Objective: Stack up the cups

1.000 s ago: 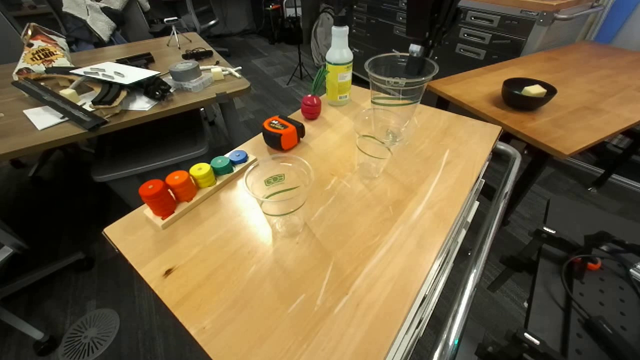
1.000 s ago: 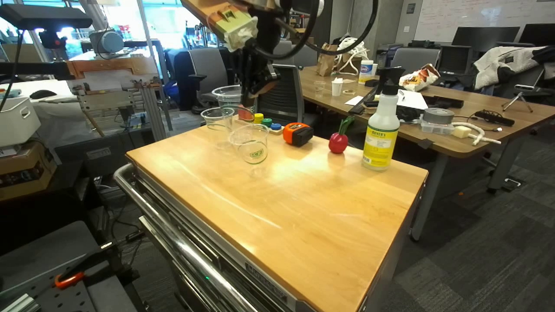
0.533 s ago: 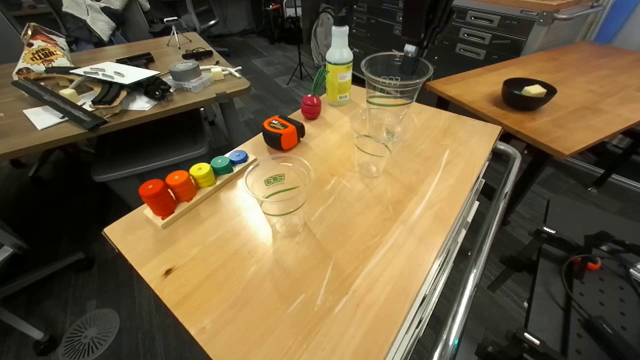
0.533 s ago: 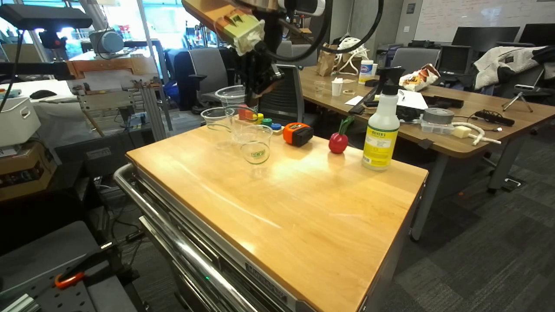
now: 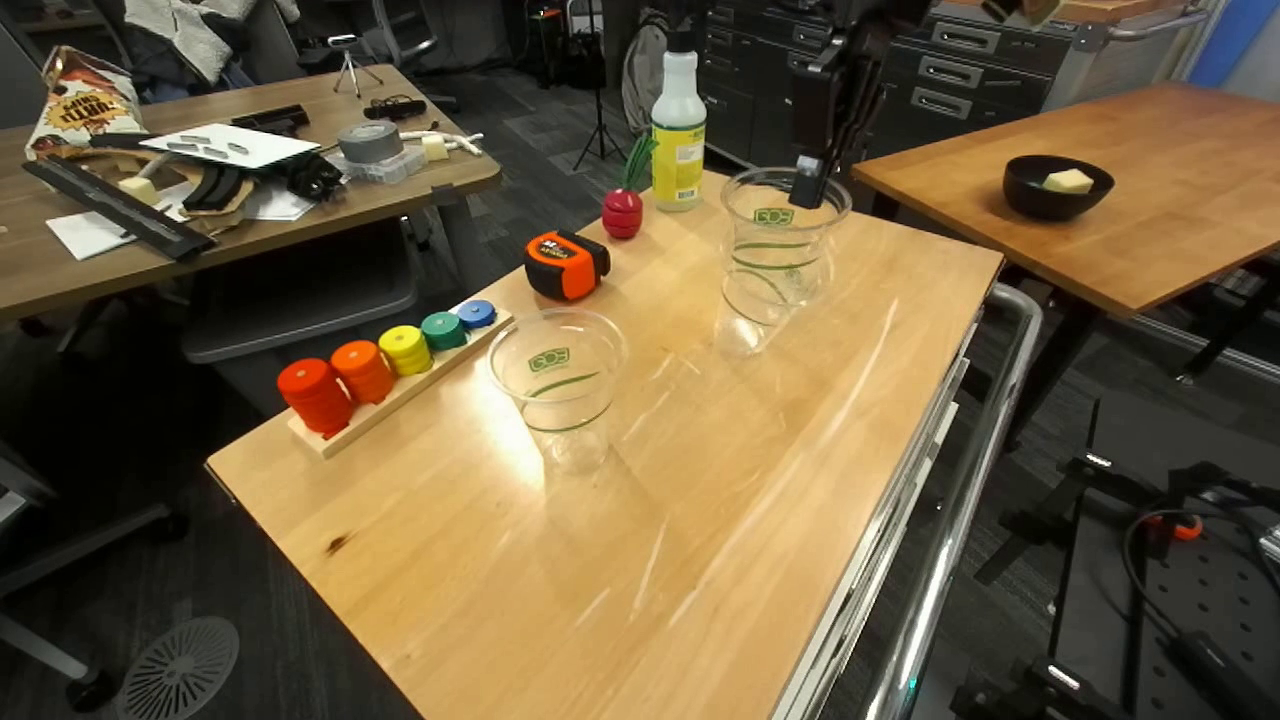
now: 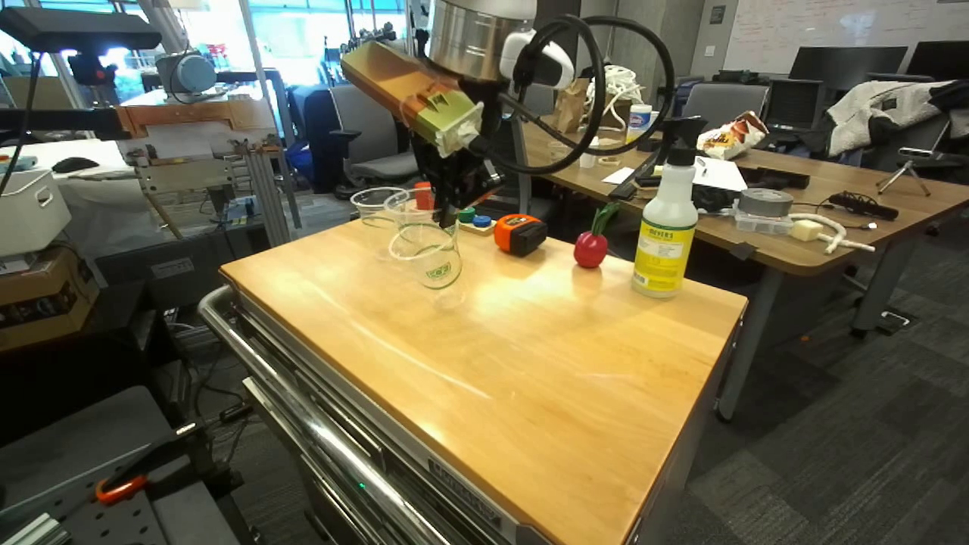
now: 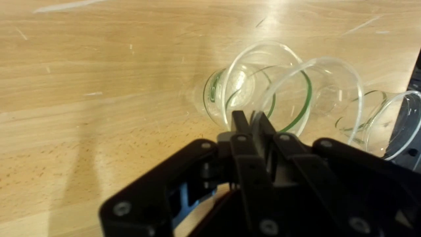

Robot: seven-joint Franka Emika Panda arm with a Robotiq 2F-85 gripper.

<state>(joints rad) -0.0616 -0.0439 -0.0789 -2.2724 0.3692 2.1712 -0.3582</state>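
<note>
My gripper (image 5: 808, 182) is shut on the rim of a clear cup (image 5: 773, 217); the wrist view shows the rim between the fingertips (image 7: 252, 116). The held cup is over a standing clear cup (image 5: 745, 335), and their outlines overlap in all views. The held cup's bottom is inside the standing cup. In an exterior view the standing cup (image 6: 440, 272) looks tilted. A third clear cup (image 5: 565, 410) stands upright apart from them. It shows at the right of the wrist view (image 7: 391, 128).
An orange and black tape measure (image 5: 567, 265), a red radish-like toy (image 5: 622, 215) and a yellow-labelled bottle (image 5: 678, 160) stand along one table side. A wooden board with stacked coloured discs (image 5: 402, 352) lies by the third cup. A metal handle (image 5: 960, 540) runs along the opposite edge.
The gripper has lowered the held cup, so its rim is now near the standing cup's rim. The standing cup's rim has shifted sideways as it leans. The third cup has not moved.
</note>
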